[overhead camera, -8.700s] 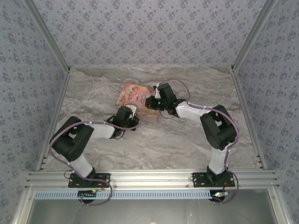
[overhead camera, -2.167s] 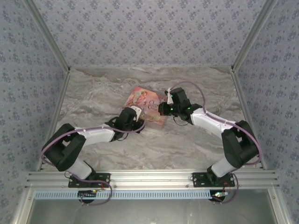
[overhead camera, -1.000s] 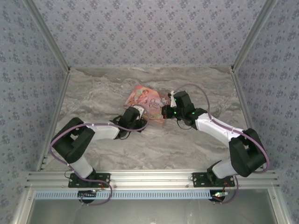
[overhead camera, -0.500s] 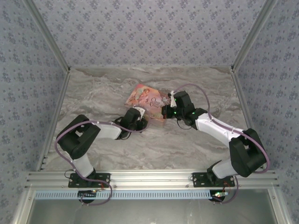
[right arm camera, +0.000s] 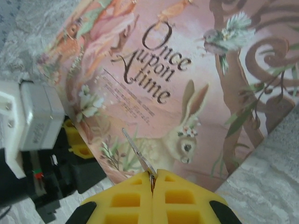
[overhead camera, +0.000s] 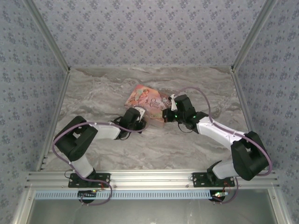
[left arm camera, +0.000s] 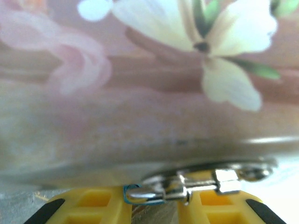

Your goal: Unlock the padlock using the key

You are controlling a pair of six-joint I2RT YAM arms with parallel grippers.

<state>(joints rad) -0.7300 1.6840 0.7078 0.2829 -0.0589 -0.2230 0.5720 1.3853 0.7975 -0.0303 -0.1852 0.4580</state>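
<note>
In the left wrist view the padlock point(left arm camera: 140, 193), teal-edged with silvery metal parts, lies across the tips of my left gripper point(left arm camera: 155, 206), pressed against the side of the pink box point(left arm camera: 140, 116). The yellow fingers point(left arm camera: 91, 207) stand close on either side of it. My right gripper point(right arm camera: 153, 179) is shut on the key point(right arm camera: 135, 148), whose thin blade sticks up-left over the box lid point(right arm camera: 187, 70). From above, the left gripper point(overhead camera: 138, 122) touches the box's near edge, and the right gripper point(overhead camera: 164, 115) sits at its right corner.
The pink illustrated box point(overhead camera: 147, 101) lies mid-table on the marble top point(overhead camera: 187, 144). Patterned walls close in the back and both sides. The left arm's grey wrist housing point(right arm camera: 39, 116) shows at the box's left edge in the right wrist view.
The box and both grippers shifted right early on. In the last second the right gripper eased slightly toward the near right; the left gripper stayed at the box's edge.
</note>
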